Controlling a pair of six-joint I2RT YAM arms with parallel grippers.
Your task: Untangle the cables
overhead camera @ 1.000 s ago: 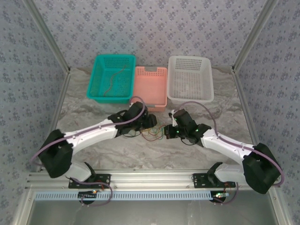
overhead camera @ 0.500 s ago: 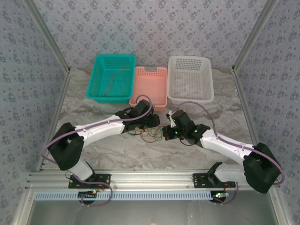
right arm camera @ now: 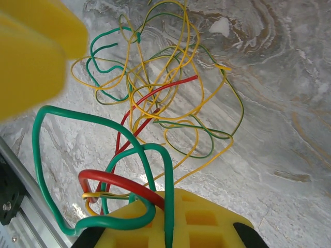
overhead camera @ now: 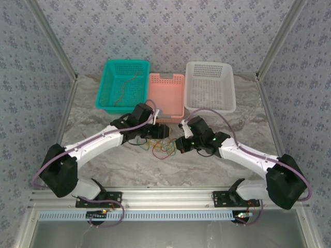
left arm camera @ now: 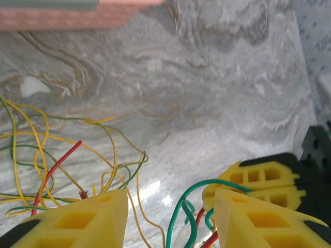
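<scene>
Right gripper is clamped shut on the cables, just in front of the pink basket and a bit to its right. In its wrist view a green wire and a red wire loop over the lower finger and run under it, so those two look pinched (exact pinch spot is hidden). Reads as the anchor hand: it pins one end so the other arm has something to pull against.

Left gripper is also in front of the pink basket, just left of the right one, the two nearly tip to tip. Jaws are partly open and grip nothing I can see. Its wrist view has green and red strands rising in the gap between the fingers, right beside the right gripper's closed tips. Probably lined up there to take a strand close to the anchor, where the wires are spread enough to single one out.

The rest of the bundle (mostly yellow, some thin green, one red) lies loose on the table, fanned out in front of the pink basket toward the arm bases, not lifted. The loops cross many times, so the untangling looks far from done.

One dark wire lies in the teal basket, left of the pink one (likely a cable already separated). The white basket is right of the pink one; I can't tell what is in it.

Risk, as I judge it: with several strands in that gap, a pull could drag the whole knot instead of freeing one wire.
</scene>
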